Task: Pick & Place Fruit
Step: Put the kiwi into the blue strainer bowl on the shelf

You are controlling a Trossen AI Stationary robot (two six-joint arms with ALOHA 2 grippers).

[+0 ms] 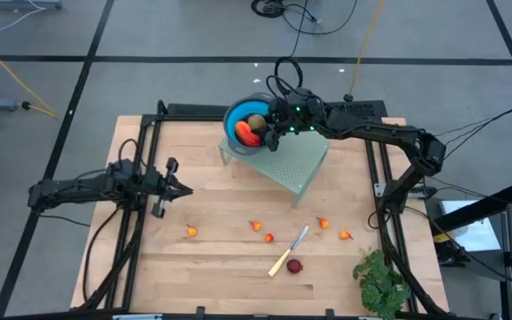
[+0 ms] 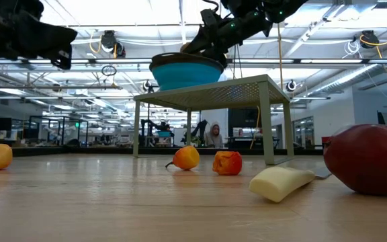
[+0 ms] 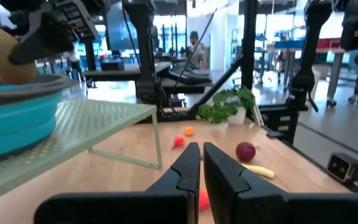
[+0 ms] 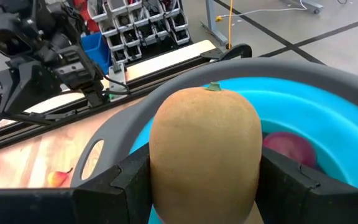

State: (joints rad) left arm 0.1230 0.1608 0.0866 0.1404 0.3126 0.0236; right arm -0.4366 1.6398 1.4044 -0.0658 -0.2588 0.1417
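Three fruits reach the blue bowl [image 1: 235, 120] on the stand [image 1: 296, 164]: two inside, one brown-green fruit [image 4: 205, 152] pinched by the right gripper [image 4: 205, 180] above it. Six remain on the table [image 1: 212, 276]. Left gripper [image 1: 185, 190], pressed together, waits over the table's left.

Grey floor [image 1: 176, 36] is spreading around the table [image 1: 220, 267], crossed by dark lines. Yellow cable [image 1: 7, 62] and black cable [image 1: 305, 13] are trailing over it. Beyond the table, ceiling lights [image 2: 106, 42] are shining over a long hall with desks [image 2: 59, 138], and a person [image 2: 214, 134] is sitting far back.
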